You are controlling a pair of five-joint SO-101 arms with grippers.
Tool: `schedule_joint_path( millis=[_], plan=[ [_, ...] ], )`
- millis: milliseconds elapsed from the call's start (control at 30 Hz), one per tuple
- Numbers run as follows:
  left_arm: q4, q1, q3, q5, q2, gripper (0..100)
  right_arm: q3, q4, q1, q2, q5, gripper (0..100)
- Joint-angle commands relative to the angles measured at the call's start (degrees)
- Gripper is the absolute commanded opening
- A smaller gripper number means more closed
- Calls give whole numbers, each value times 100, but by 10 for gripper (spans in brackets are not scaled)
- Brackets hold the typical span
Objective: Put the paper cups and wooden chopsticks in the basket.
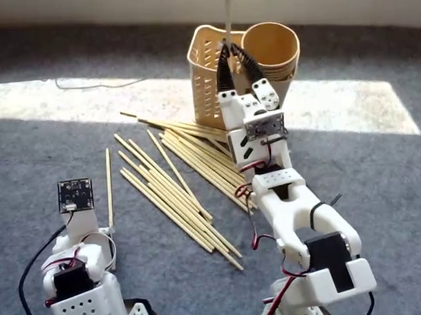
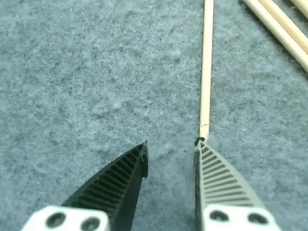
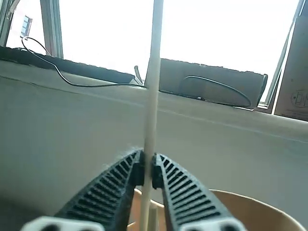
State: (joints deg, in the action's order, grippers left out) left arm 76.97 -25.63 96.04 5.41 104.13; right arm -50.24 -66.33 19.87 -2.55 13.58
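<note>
Presently right gripper [image 1: 229,46] is clamped on one upright chopstick [image 1: 228,15] over basket [image 1: 204,68] at upper centre, left gripper [image 2: 171,144] stands apart, and chopstick pile [image 1: 183,179] at mid-frame is not yet loaded.

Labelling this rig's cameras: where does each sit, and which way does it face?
High view: fixed above, looking down on left arm, right arm, basket, paper cups, loose chopsticks.
Left wrist view: on left arm, facing down at carpet; open left pincer beside a lone chopstick.
Right wrist view: on right arm, looking level at a window; right pincer grips an upright chopstick.
Shared: high and right wrist views both show that chopstick.
</note>
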Motion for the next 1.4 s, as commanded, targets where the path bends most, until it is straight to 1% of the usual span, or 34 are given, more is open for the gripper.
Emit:
schedule_joint_path(
  millis=[0,167,267,433,533,633,700,767,933,1100,1367],
  plan=[
    [26,-57,119,-35,40,161,-259,-136,66,-136,62,108],
    [26,-31,119,-35,40,161,-971,-127,171,-1042,53,112],
    [26,-31,119,-35,40,161,-1420,365,409,-1903,53,112],
    [26,-31,119,-35,40,161,-1798,1912,769,-3486,-26,112],
    [26,-31,119,-35,40,161,-1824,3020,778,-4382,-756,112],
    [26,-31,119,-35,40,161,-1789,4523,769,-5086,-1371,112],
    [26,-31,119,-35,40,161,-1701,5473,769,-5411,-1442,112],
    [26,-31,119,-35,40,161,-1402,6185,778,-5596,-1442,112],
    [26,-40,119,-35,40,161,-778,7503,787,-5446,-1459,112],
    [26,-57,119,-35,40,161,-215,8286,787,-4848,-1442,111],
    [26,-57,119,-35,40,161,971,9253,796,-3327,-1433,87]
  ],
)
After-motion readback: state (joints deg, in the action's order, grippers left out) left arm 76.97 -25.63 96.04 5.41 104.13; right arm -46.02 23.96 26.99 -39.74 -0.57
